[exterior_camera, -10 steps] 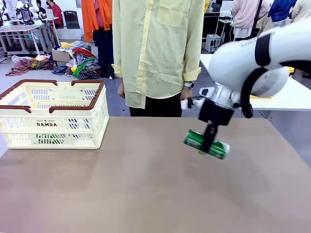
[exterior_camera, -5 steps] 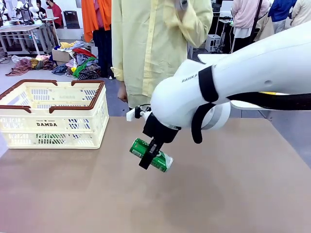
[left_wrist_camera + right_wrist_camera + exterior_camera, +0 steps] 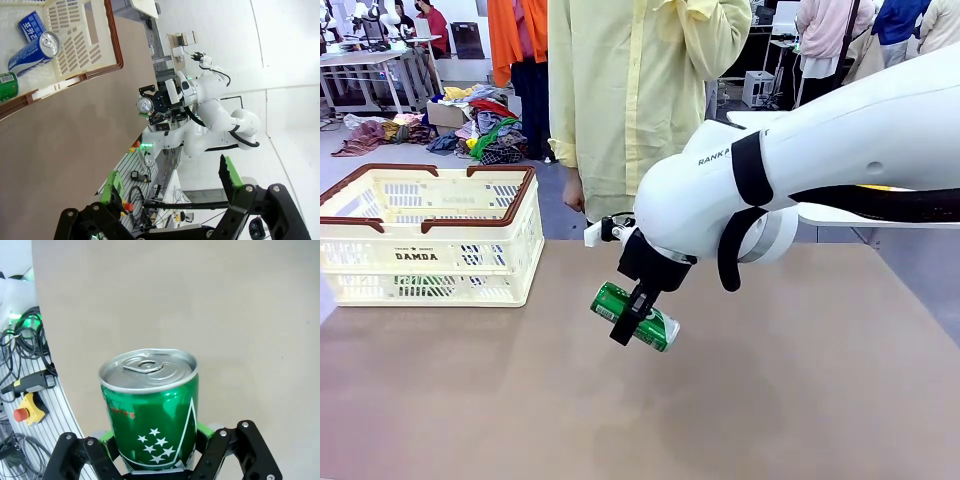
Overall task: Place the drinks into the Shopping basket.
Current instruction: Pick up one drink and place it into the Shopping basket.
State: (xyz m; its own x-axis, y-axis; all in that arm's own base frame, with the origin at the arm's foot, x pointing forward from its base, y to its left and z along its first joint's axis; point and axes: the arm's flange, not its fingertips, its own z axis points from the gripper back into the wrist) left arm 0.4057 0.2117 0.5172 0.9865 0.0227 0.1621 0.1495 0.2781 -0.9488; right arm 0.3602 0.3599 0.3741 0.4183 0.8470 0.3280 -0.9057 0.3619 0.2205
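A green can with white lettering hangs tilted above the middle of the brown table, my right gripper shut on it. The right wrist view shows this green can top-up between my right gripper's fingers. The Shopping basket, cream with a red-brown rim and marked "DAMDA", stands at the table's far left. In the left wrist view the Shopping basket holds a blue-and-white can lying on its side. My left gripper is open and holds nothing, well away from the basket.
A person in a yellow shirt stands at the far edge, one arm raised. Inside the basket lie another blue lettered item and a green can end. Cables and a red stop button sit beyond the table edge.
My right arm has swung left across the table with the green can, from right of centre to the middle. The person has lifted one arm. The basket has not moved.
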